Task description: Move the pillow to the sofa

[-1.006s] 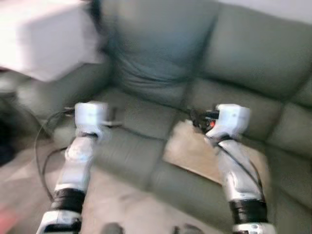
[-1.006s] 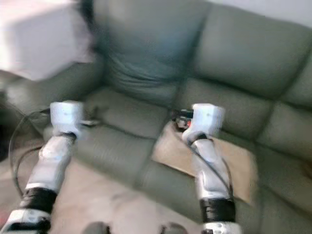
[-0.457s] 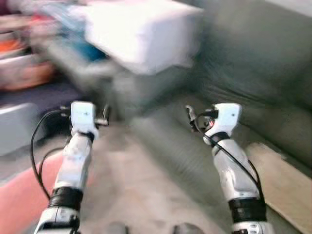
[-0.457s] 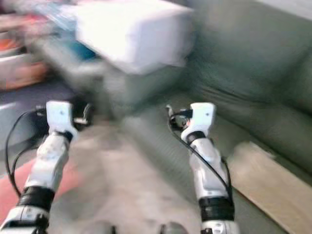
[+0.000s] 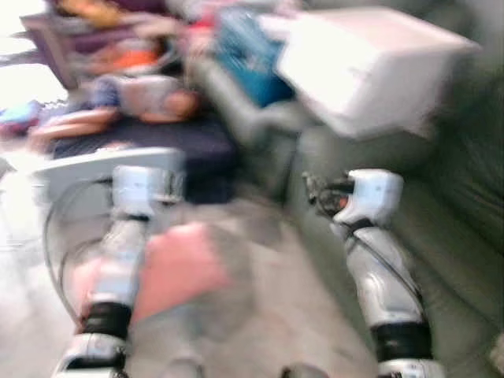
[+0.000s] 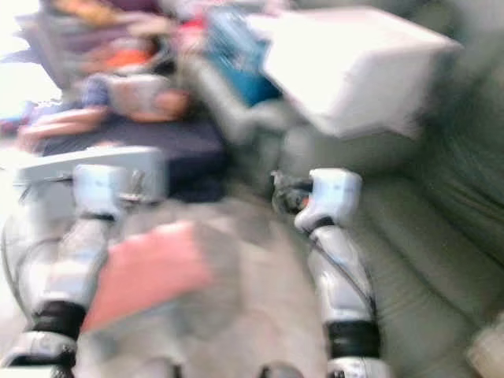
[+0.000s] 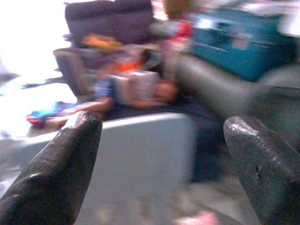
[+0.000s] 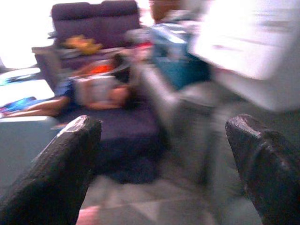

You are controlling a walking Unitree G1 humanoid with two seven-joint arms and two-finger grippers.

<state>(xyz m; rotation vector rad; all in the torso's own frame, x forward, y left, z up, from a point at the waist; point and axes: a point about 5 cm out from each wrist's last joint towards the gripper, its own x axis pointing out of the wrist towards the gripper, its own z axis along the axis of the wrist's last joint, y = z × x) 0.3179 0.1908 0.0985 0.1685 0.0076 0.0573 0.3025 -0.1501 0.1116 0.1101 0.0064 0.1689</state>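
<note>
both pincers wide apart, empty | blurry white box (image 5: 370, 67) on grey sofa arm (image 5: 260, 126), ahead-right | right pincer (image 5: 315, 193) nearer than left pincer (image 5: 177, 185)

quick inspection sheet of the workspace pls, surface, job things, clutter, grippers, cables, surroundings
surface: grey-green sofa seat on the robot's right, pale floor with a pink pillow on a small chair.
job's things: pink pillow on the small chair, blurred.
clutter: white box on the sofa arm, teal box beside it.
grippers: left gripper open, empty; right gripper open, empty.
cables: black cable looping by the left arm.
surroundings: person lying on a dark mattress; pictures motion-blurred.
</note>
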